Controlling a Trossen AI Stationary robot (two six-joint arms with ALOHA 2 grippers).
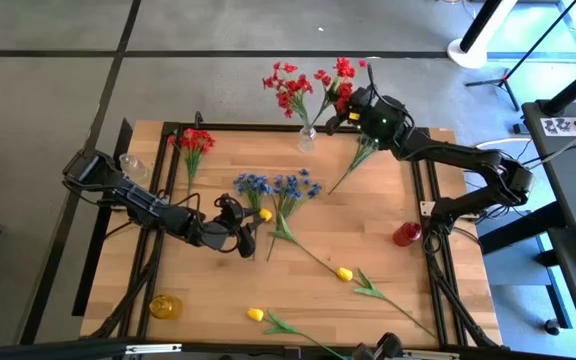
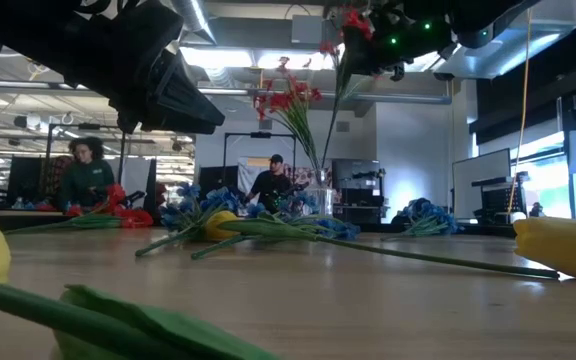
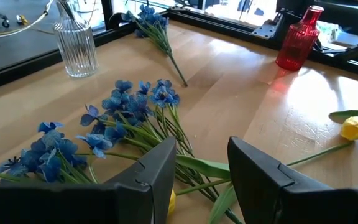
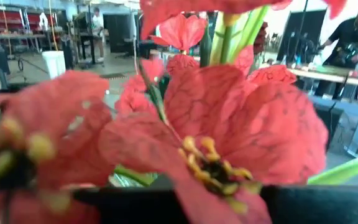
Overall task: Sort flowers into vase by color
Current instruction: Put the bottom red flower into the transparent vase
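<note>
My right gripper (image 1: pixel 349 112) (image 2: pixel 370 45) hangs above the table's far edge, shut on a red flower bunch (image 1: pixel 339 74) whose blooms (image 4: pixel 216 124) fill its wrist view. Just beside it stands a clear vase (image 1: pixel 308 137) (image 2: pixel 320 185) with red flowers (image 1: pixel 286 86) in it. My left gripper (image 1: pixel 240 238) (image 3: pixel 202 146) is open and raised over the blue bunches (image 1: pixel 278 187) (image 3: pixel 126 109) at mid-table, beside a yellow bud (image 1: pixel 265 214) (image 3: pixel 171 202). It touches nothing. Another red bunch (image 1: pixel 194 141) lies at the far left. My right gripper is shut on the red flower bunch, lifted clear of the table, blooms pointing past the far edge. The blooms hide the fingers in the wrist view, so the exact part held does not show. A green stem (image 2: pixel 340 90) hangs below it toward the clear vase.
A blue bunch (image 3: pixel 151 22) lies under the right arm, its stem end (image 1: pixel 334 186) toward mid-table. A red vase (image 1: pixel 406 234) (image 3: pixel 298 38) stands at the right edge, a yellow vase (image 1: pixel 165 305) near-left, a second clear vase (image 1: pixel 133 166) far-left. Yellow tulips (image 1: pixel 344 272) (image 1: pixel 255 314) lie near.
</note>
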